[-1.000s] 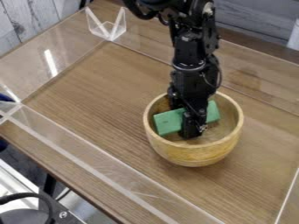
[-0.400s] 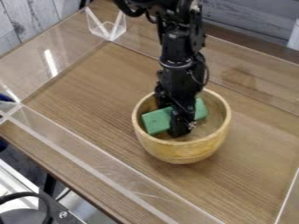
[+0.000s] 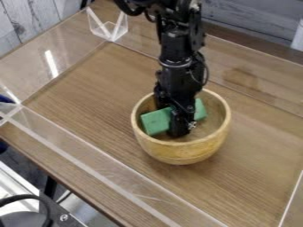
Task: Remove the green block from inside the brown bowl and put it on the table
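Observation:
The green block (image 3: 158, 119) lies tilted inside the brown bowl (image 3: 178, 152), which stands on the table (image 3: 83, 97) right of centre. My black gripper (image 3: 180, 124) reaches straight down into the bowl and is shut on the middle of the block. Green shows on both sides of the fingers. The fingertips are partly hidden by the block and the bowl's near wall.
Low clear acrylic walls (image 3: 71, 142) edge the table along the front left and the back. A clear acrylic bracket (image 3: 109, 27) stands at the far corner. Bare wood-grain tabletop lies to the left of and behind the bowl.
The gripper, the green block and the bowl have all shifted a little to the left together. The gripper has stayed shut on the block.

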You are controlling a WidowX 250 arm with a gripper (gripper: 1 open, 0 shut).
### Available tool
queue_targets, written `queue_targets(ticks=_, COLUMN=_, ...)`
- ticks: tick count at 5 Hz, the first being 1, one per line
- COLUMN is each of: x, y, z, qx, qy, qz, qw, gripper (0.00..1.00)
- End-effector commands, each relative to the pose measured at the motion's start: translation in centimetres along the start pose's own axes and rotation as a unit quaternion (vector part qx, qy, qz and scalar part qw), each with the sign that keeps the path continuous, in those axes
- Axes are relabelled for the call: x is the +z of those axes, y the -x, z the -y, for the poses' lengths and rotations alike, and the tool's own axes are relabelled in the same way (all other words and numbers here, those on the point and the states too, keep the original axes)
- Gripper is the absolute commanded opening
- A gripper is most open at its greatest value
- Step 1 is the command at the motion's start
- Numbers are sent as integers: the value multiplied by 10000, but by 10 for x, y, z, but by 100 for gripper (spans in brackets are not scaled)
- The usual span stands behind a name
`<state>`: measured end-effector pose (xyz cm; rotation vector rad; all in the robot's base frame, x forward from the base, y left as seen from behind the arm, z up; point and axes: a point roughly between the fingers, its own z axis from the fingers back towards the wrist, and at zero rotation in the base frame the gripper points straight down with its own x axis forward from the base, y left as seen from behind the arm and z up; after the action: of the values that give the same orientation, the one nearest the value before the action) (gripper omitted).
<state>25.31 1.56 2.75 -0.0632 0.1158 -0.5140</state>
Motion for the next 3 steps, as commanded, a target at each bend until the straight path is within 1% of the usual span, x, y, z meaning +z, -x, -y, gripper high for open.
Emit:
queue_targets(ticks=1, x=11, y=2, z=-9, qx=162, qy=-98, qz=132, qw=9997, gripper=0)
queue_targets(ticks=3, x=18, y=1, z=-11, qx=230, qy=-119, qz=209, qw=9994, gripper=0)
